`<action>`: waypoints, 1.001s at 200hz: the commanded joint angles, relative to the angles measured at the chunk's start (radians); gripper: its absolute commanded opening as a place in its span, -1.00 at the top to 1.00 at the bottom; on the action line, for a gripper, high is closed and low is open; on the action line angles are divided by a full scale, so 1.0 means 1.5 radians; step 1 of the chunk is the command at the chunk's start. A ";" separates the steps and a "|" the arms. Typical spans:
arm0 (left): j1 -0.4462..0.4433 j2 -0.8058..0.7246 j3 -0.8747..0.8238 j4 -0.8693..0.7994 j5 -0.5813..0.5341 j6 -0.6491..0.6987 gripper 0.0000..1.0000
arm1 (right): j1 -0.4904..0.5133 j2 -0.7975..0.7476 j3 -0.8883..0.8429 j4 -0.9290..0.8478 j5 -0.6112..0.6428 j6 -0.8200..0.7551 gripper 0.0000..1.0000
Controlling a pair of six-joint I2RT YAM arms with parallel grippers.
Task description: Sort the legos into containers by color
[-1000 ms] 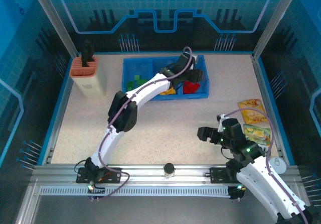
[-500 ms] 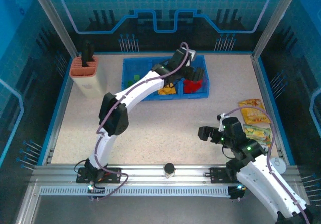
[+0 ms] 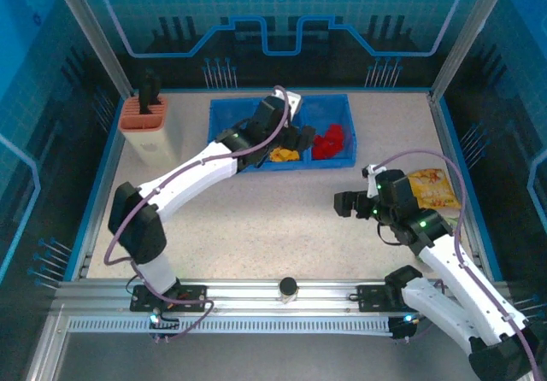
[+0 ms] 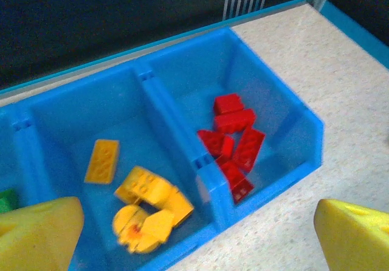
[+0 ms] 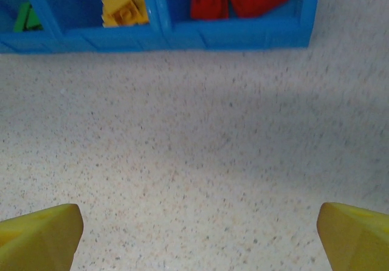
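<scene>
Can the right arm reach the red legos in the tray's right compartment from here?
Probably yes. The right gripper is open over bare table, with nothing between it and the red legos. The left gripper hovers over the middle compartment and might crowd it.

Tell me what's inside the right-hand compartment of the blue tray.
Only red legos, clustered on the floor of that compartment. Several overlap, so whatever lies beneath them is covered.

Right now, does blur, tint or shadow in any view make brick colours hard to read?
Left wrist: slightly soft, but red legos and yellow legos read clearly. Right wrist: blurred, with a faint shadow band across the table. Top external: blue cast over the blue tray, contents tiny.
</scene>
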 commanded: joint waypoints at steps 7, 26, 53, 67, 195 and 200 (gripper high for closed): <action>0.002 -0.091 -0.073 0.027 -0.058 0.034 -0.97 | 0.005 -0.014 0.018 0.015 0.032 -0.071 -0.99; 0.004 -0.130 -0.104 0.025 -0.073 0.050 -0.97 | 0.006 -0.038 0.010 0.026 0.041 -0.090 -0.99; 0.004 -0.187 -0.135 0.010 -0.102 0.062 -0.97 | 0.006 -0.078 0.007 0.015 0.071 -0.098 -0.99; 0.004 -0.224 -0.164 0.007 -0.124 0.056 -0.97 | 0.006 -0.099 0.011 0.000 0.088 -0.105 -0.99; 0.004 -0.552 -0.461 -0.014 -0.249 0.006 -0.96 | 0.007 -0.191 -0.010 -0.032 0.107 -0.093 -0.99; 0.004 -0.563 -0.471 -0.015 -0.259 0.005 -0.97 | 0.007 -0.190 -0.006 -0.036 0.109 -0.096 -0.99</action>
